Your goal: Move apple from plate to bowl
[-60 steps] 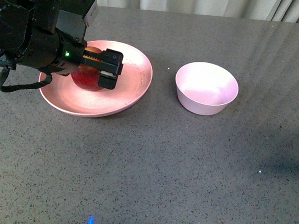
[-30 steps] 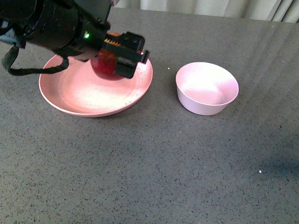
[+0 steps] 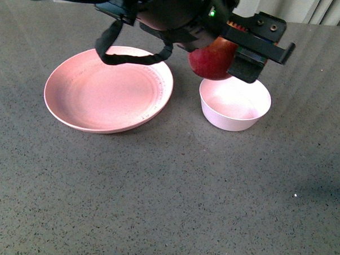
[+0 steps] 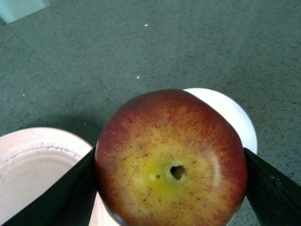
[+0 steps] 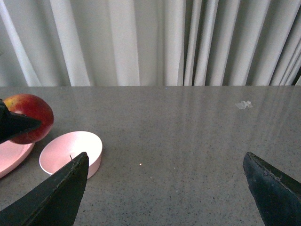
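My left gripper [image 3: 229, 54] is shut on the dark red apple [image 3: 209, 60] and holds it in the air just above the far left rim of the pale pink bowl [image 3: 235, 102]. The left wrist view shows the apple [image 4: 171, 160] filling the gap between the black fingers [image 4: 268, 188], stem dimple up, with the bowl [image 4: 235, 117] partly hidden behind it. The salmon-pink plate [image 3: 109, 88] lies bare to the left. My right gripper [image 5: 164, 188] stands open over the table, away from the bowl [image 5: 70, 153] and the apple [image 5: 28, 117].
The grey speckled table [image 3: 172, 195] stretches all around the plate and bowl. White curtains [image 5: 150, 42] hang behind the table's far edge. A small pale scrap [image 5: 243, 104] lies on the far table surface in the right wrist view.
The left gripper lifted the apple off the plate and carried it to the right, from over the plate to above the bowl's rim. The plate now lies bare.
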Controlling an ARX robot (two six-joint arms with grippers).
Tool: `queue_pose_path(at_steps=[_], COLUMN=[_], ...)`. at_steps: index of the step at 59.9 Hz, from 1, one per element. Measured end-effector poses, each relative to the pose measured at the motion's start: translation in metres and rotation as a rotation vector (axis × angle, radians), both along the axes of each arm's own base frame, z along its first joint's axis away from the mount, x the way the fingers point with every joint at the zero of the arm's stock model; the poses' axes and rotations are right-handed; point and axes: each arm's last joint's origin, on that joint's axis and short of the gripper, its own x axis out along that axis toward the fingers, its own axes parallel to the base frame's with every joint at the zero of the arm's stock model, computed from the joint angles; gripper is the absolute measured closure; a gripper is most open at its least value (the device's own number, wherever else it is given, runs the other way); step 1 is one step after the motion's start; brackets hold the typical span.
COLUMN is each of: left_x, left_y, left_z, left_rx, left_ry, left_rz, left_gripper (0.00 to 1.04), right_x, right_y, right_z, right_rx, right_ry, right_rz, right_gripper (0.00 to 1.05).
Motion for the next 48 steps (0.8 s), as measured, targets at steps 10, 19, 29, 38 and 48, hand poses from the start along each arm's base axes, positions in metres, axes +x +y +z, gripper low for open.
queue_pose_path(at_steps=[10,19,29,38,48], left_x=[-0.002,0.000,0.001,0.001,-0.003], left_y=[-0.014,-0.024,-0.032,-0.036,-0.043], left_z=[-0.007,-0.016,-0.019,-0.027,-0.034], left_rx=[0.016,0.030,0.031,0.043,0.063], left_ry=[0.012,0.022,0.022,0.034,0.040], left_rz=[-0.020,-0.027,-0.039,-0.049,-0.072], left_gripper=[0.29,0.29,0.29,0.29,0.29], right_x=[0.000,0.000,0.000,0.000,0.000], right_y=[0.000,0.000,0.000,0.000,0.000], right_z=[0.000,0.000,0.000,0.000,0.000], right_rx=[0.000,0.000,0.000,0.000,0.000], right_ry=[0.000,0.000,0.000,0.000,0.000], right_rz=[0.000,0.000,0.000,0.000,0.000], right_gripper=[0.09,0.09,0.09,0.09,0.09])
